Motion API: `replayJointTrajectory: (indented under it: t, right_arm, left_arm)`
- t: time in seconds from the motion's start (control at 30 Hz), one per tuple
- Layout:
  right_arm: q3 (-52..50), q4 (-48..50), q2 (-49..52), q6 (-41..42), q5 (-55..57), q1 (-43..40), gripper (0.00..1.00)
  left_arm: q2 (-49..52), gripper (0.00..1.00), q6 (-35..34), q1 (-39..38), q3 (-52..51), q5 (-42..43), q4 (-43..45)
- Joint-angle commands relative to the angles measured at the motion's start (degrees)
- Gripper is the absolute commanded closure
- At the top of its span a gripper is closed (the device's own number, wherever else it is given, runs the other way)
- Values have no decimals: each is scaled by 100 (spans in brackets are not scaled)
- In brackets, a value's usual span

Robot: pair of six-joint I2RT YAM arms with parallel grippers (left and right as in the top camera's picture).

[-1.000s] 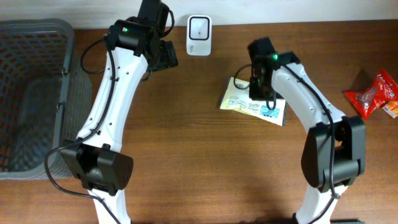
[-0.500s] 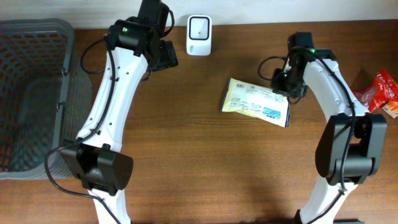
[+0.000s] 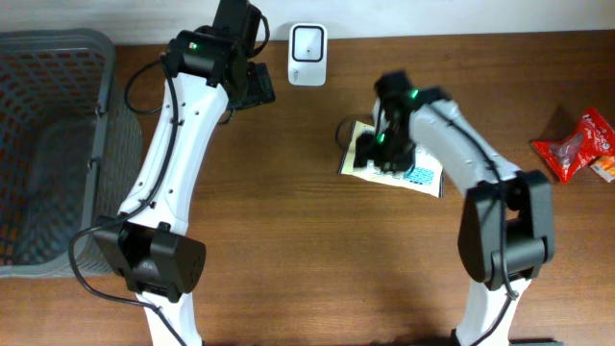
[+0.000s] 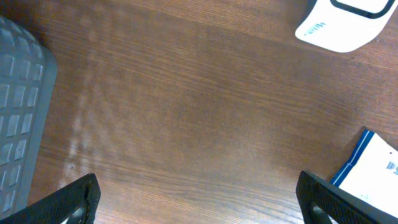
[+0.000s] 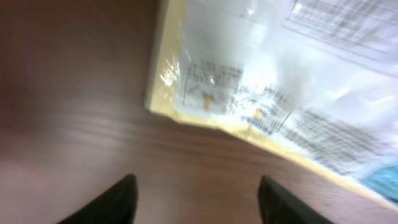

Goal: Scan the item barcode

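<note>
Both claws gape: right gripper (image 5: 196, 201) over the left edge of the packet (image 5: 267, 74), left gripper (image 4: 202, 200) and grey basket (image 3: 56, 44) farther left of it.

The overhead camera looks straight down on the whole brown wooden table (image 3: 288, 250), from the arms' bases at its near edge to the small white rectangular scanner (image 3: 307, 42) at its far edge and the grey plastic mesh basket (image 3: 48, 144) at its left edge. The left wrist camera hangs high near the far edge, facing down between the black fingertips (image 4: 78, 202) of the left gripper (image 4: 199, 205); it shares with the overhead view the scanner's corner, the basket's wall and a corner of the flat yellow-and-white printed packet (image 4: 373, 177). The right wrist camera sits closest, blurred, above that packet's left end, between the dark fingertips (image 5: 115, 202) of the right gripper (image 5: 199, 199)
</note>
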Motion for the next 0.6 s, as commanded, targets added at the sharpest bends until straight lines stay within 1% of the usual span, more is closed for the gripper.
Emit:
replayJointTrajectory:
  t: [0.0,0.03,0.07,0.1,0.13,0.17,0.23,0.3,0.4,0.43,0.47,0.5,0.53,0.57]
  right_arm:
    - [1141,-476,-323,-173,1329,-588,14]
    - [1137,-501,-321,-173,1561,-793,3]
    - [1003,-511,-310,-170,1655,-1086,1]
    - [863,-511,-302,-173,1600,-1309,1]
    - [577,-481,-289,-173,1270,-1615,1]
    - [407,-452,-275,-175,1049,-1742,1]
    - [-275,-79,-256,-184,669,-1937,1]
    - [-949,612,-254,-634,33,-1947,1]
    - [-1856,1703,-251,-538,-164,-1947,2]
    - [-1991,1856,-251,-538,-216,-1950,13]
    - [-2081,1941,-251,-542,-219,-1950,55]
    - [-2028,1934,-264,-540,-262,-1952,93]
    - [-1926,1847,-269,-538,-319,-1967,96]
    - [-1672,1561,-286,-540,-393,-2002,96]
  left_arm:
    - [-76,1,31,0,46,22,-9]
    - [-76,1,31,0,46,22,-9]
    - [-76,1,31,0,46,22,-9]
    - [-76,1,31,0,46,22,-9]
    - [-76,1,31,0,46,22,-9]
    - [-76,1,31,0,46,22,-9]
    - [-76,1,31,0,46,22,-9]
    - [-76,1,31,0,46,22,-9]
    - [-76,1,31,0,46,22,-11]
    - [-76,1,31,0,46,22,-9]
    - [-76,1,31,0,46,22,-9]
    - [-76,1,31,0,46,22,-9]
    - [-76,1,31,0,46,22,-9]
    - [-76,1,31,-9,46,20,-9]
